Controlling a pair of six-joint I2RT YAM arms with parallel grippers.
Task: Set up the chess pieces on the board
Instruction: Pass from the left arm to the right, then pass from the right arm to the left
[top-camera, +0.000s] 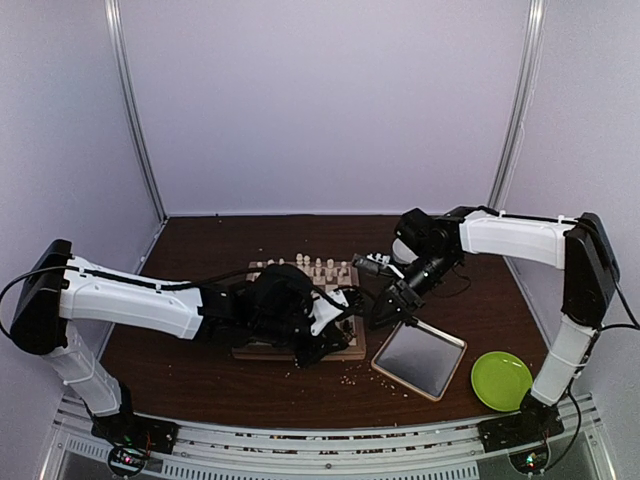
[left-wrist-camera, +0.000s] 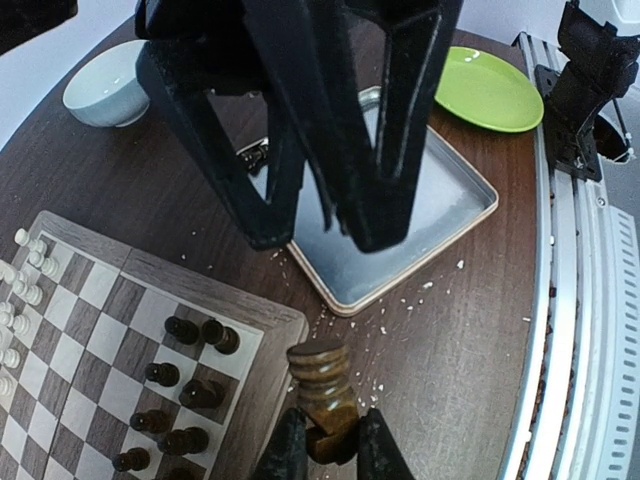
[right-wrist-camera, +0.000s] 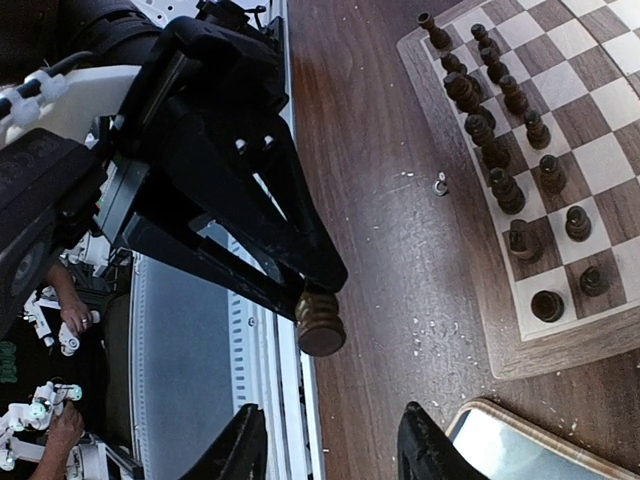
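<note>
left wrist, unlike top: dark piece in clenched left claw; right claw released

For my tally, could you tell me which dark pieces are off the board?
The brown piece gripped by the left fingers, beside the board's corner, and one in the metal tray; the others stand on squares.

robot lab test cell, viewed from my remote station. i list: blank pale enclosure walls; metal corner posts; dark wood-grain bench; aluminium rail at its near edge carrying left arm and right arm; bare circuit board at the base.
</note>
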